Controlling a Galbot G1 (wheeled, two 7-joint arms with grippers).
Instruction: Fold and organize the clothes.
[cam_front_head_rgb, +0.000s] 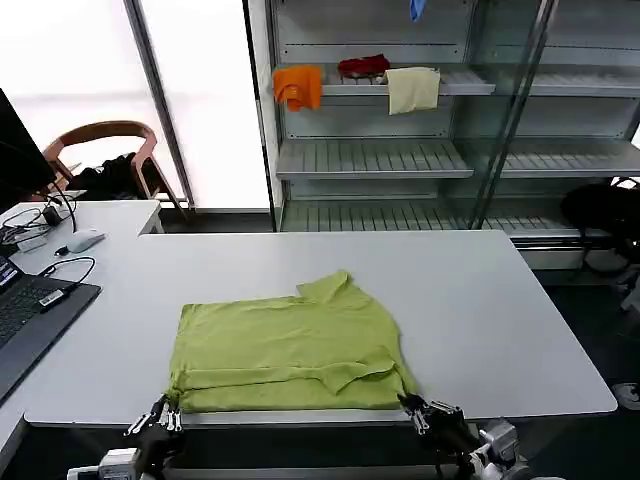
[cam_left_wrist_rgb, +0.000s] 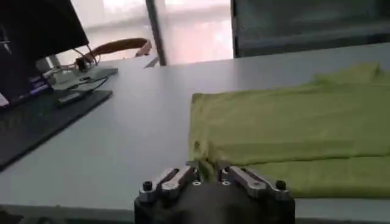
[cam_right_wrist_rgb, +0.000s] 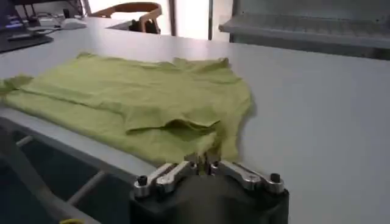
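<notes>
The lime-green T-shirt (cam_front_head_rgb: 290, 352) lies partly folded on the white tabletop (cam_front_head_rgb: 480, 310), its near hem along the front edge. The left pincer (cam_front_head_rgb: 166, 416) sits at the shirt's near left corner, tips drawn together on the fabric edge. The right pincer (cam_front_head_rgb: 415, 410) sits at the near right corner, tips likewise closed on the cloth.

Grey rectangular table (cam_front_head_rgb: 480, 300), centre. Black laptop (cam_front_head_rgb: 25, 320) lay at nine o'clock; white computer mouse (cam_front_head_rgb: 84, 240) at ten. Metal shelf unit (cam_front_head_rgb: 400, 150) stood at twelve, holding orange cloth (cam_front_head_rgb: 298, 86), red cloth (cam_front_head_rgb: 363, 66), cream cloth (cam_front_head_rgb: 412, 90). Curved wooden chair (cam_front_head_rgb: 105, 135) at eleven.
</notes>
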